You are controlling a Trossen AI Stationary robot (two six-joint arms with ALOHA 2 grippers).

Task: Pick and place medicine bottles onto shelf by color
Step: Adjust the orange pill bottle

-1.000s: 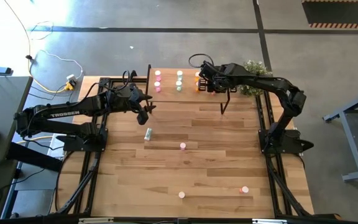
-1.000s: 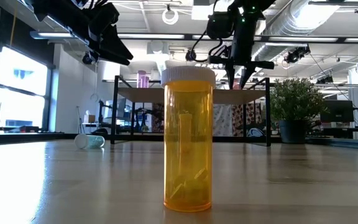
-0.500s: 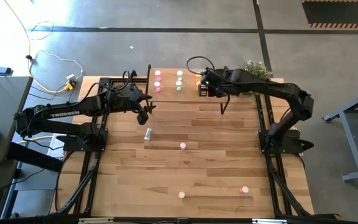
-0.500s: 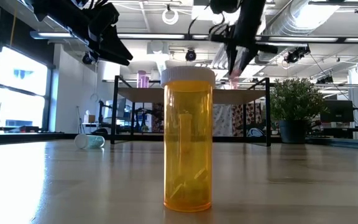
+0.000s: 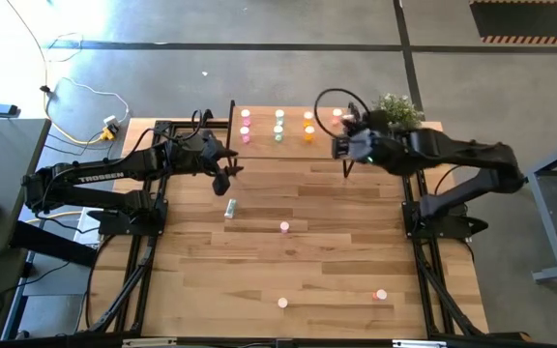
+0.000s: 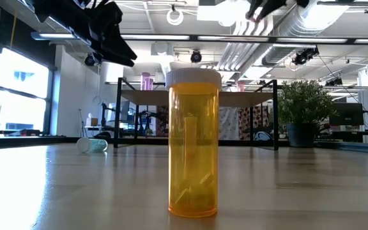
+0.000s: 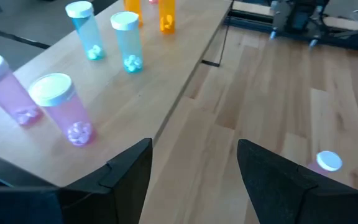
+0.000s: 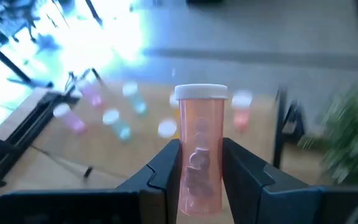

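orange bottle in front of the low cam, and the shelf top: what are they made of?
Orange bottle: looks like translucent amber plastic, glossy; light passes through the body, and the ribbed white cap looks like opaque plastic. Shelf: top looks like light wood or wood laminate, matte, with faint grain; which of the two, the look leaves open.

One cam looks straight down, one sits low on the tabletop [image 6: 312,185], wrist cams both catch the shelf [image 7: 166,74].
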